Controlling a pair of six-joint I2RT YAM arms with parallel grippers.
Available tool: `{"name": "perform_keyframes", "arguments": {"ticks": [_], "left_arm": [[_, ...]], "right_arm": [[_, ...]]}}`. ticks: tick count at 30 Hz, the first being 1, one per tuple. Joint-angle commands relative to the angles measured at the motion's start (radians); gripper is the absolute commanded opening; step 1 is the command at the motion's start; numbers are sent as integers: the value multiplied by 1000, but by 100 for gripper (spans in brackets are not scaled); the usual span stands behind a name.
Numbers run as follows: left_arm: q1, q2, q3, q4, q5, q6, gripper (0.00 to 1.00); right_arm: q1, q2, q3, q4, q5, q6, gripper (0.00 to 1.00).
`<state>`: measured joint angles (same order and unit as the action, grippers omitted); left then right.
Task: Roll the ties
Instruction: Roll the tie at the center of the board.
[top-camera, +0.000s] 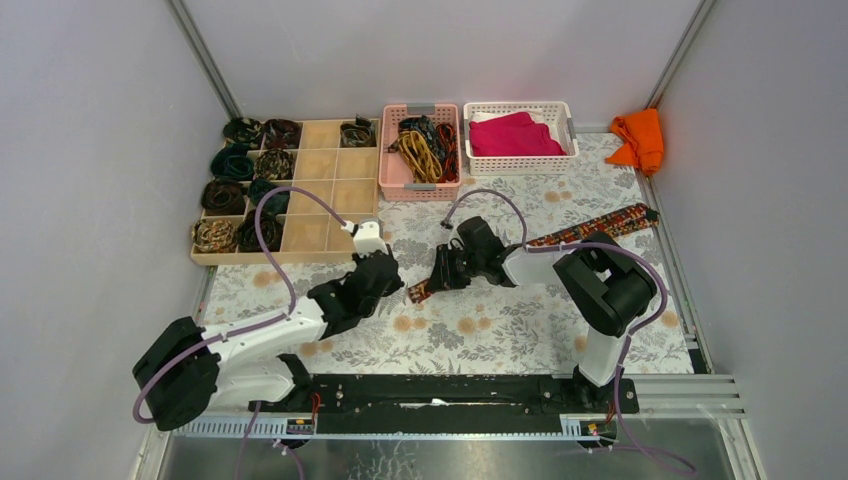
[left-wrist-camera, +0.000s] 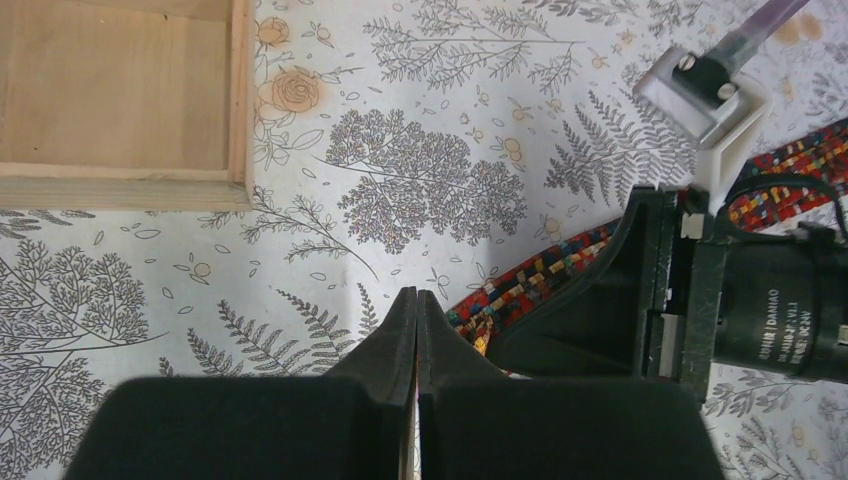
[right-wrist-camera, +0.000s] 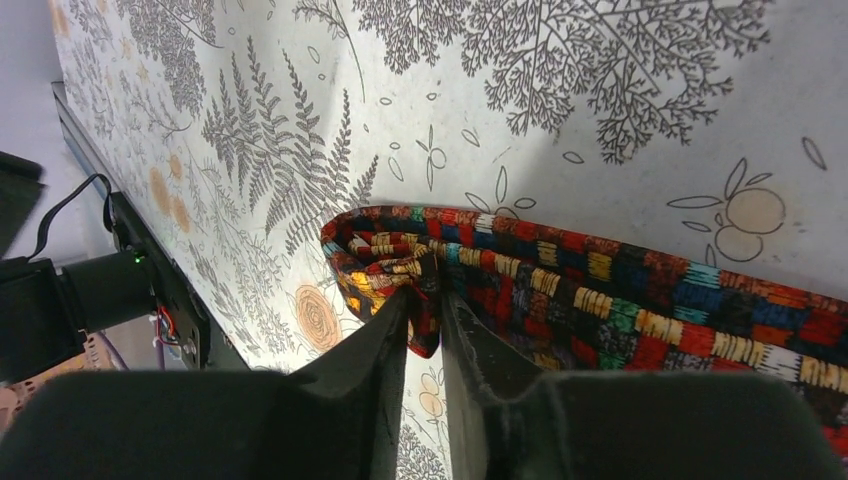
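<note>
roll barely begun: right gripper pinches the folded end of the red tie, left gripper closed empty beside it; next, probably wind that end onward evenly.

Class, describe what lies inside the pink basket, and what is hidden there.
The pink basket holds a tangled heap of unrolled ties, yellow, red and dark patterned. The heap covers most of the basket's floor and any ties underneath, so their number cannot be told.

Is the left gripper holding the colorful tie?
No, the left gripper is shut empty beside the tie; the right gripper pinches its folded end.
</note>
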<state>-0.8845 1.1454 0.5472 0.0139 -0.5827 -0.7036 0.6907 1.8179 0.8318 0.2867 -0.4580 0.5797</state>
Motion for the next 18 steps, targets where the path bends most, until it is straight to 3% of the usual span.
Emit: {"name": "perform_keyframes", "arguments": {"ticks": [1,4,12,14,18], "left_arm": [[-6,35,7,86,18,10,0],[-6,56,8,91,20,9,0],[-6,93,41,69,-11,21,0],[-6,106,59,56,-17,22,0],[-6,115,80,38,-13,25,0]], "right_arm": [[-5,-18,42,-96,81,-60,34],[-3,-41,43,-87,64,-60,48],[1,-93,78,-155,102,-76,48],[1,-88,93,-195,124,-90,45],[4,-63,113,-219,129,-107,20]]}}
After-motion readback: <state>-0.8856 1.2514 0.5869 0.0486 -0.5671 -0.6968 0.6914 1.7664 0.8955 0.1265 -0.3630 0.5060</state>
